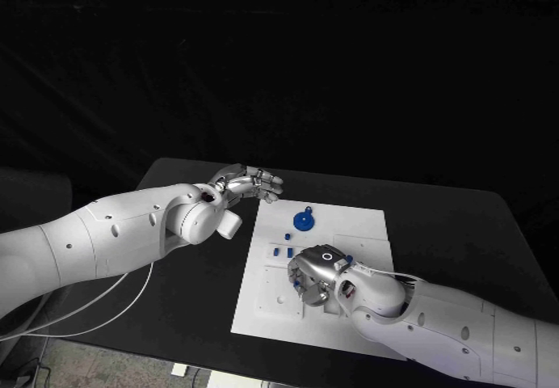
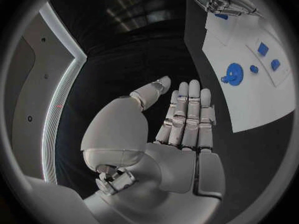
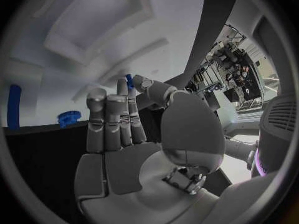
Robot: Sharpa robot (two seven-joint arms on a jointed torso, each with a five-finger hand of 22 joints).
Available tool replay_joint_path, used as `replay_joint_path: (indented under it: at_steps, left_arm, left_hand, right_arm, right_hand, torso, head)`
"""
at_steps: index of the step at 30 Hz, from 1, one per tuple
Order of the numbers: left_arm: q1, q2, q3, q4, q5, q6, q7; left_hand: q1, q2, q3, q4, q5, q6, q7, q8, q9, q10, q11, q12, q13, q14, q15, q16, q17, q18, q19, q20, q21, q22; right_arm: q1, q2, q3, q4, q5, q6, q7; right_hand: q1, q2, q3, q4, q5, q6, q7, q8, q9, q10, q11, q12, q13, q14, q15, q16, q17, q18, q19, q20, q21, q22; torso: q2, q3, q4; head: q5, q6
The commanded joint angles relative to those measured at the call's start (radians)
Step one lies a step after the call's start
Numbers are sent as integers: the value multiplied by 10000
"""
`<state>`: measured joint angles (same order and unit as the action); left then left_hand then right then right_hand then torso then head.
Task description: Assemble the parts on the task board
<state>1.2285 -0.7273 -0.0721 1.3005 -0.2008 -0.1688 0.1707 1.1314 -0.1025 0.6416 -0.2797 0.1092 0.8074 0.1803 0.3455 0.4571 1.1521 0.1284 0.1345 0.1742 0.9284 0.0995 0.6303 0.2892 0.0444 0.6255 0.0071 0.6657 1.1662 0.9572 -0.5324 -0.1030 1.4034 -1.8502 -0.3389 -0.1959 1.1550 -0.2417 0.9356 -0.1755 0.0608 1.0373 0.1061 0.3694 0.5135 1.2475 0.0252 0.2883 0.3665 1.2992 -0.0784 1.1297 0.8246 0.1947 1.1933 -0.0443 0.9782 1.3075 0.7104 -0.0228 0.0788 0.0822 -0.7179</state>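
Task board: assembly underway, most parts loose

Task board (image 1: 350,226) is sitting mid-counter (image 1: 466,218), white plate, long side running away from the robot.

Right hand (image 1: 317,275) is working low over the near half of the board, fingers curled down toward the surface. In the right wrist view a small blue part (image 3: 129,80) is showing at the fingertips (image 3: 122,87), looking pinched between thumb and finger. Judging it as held, but the contact itself is partly hidden, so not fully certain. Blue bits (image 1: 300,283) are also peeking out beneath the hand in the head view; can't tell whether they're seated or loose.

Left hand (image 1: 247,183) is hovering off the board's far left corner, over bare counter. Fingers are extended side by side, thumb apart, nothing in it.

Progress, as far as visible:
- blue gear (image 1: 303,221) is lying on the far half of the board, well apart from both hands; can't tell whether it's on a post or just resting flat
- one small blue piece is sitting near it toward the board's left edge, a pair (image 1: 281,251) just nearer the robot
- nothing reading as a finished stack

Judgement: early-to-middle stage. One part is being placed by the right hand, and the gear plus several small pieces are looking left to do.
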Motion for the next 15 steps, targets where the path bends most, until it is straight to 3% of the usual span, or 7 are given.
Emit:
replay_joint_path:
  at_steps: [1, 3, 6, 15]
  left_arm:
    - [12, 16, 8, 1, 53, 170, 20]
    - [12, 11, 8, -20, 53, 169, 1]
    - [12, 11, 8, -39, 52, 178, -17]
    - [12, 16, 8, -47, 47, 193, -59]
  left_hand:
    - [-40, 23, -40, 17, 13, -84, 14, 41, -14, -27, -11, -32, 13, 56, 34, -66, 13, -39, 45, -41, -43, 10]
    - [-45, 21, -43, 21, 8, -91, 17, 40, -15, -32, -8, -35, 13, 53, 35, -74, 20, -41, 44, -39, -46, 13]
    - [-49, 11, -49, 22, 0, -102, 21, 37, -18, -39, -5, -40, 13, 50, 38, -85, 31, -44, 42, -37, -51, 16]
    - [-47, -19, -58, 22, -41, -149, 39, 21, -29, -73, 10, -59, 11, 37, 45, -126, 71, -48, 32, -33, -70, 28]
  right_arm:
    - [-50, -1, -41, -10, 473, 94, 235]
    - [-49, -3, -45, -11, 610, -39, 300]
    - [-48, -2, -45, -24, 706, -162, 311]
    - [-48, -24, -47, -38, 825, -474, 258]
  right_hand:
    - [-239, -99, -186, -51, 410, -389, 168, -257, -88, -420, 188, -306, -123, -9, 99, -41, -14, 671, 1, -44, 19, 173]
    - [-402, -154, -596, -107, 633, -496, 228, -324, -112, -497, 248, -425, -158, -11, 176, -33, -12, 671, 20, -69, 14, 165]
    - [-534, -276, -1073, -141, 450, -788, 359, -496, -186, -768, 366, -665, -246, -12, 271, -30, -18, 671, 30, -96, -12, 152]
    - [-449, -426, -1588, -152, 753, -1335, 609, -806, -373, -1395, 645, -1245, -571, -5, 539, 6, -31, 671, 51, -150, -119, 118]
  torso:
    - [0, -6, 5]
    - [0, -5, 7]
    - [-10, -5, -2]
    - [-2, 0, 1]
  head:
    - [12, -6]
    - [12, -6]
    - [19, 9]
    - [12, 30]
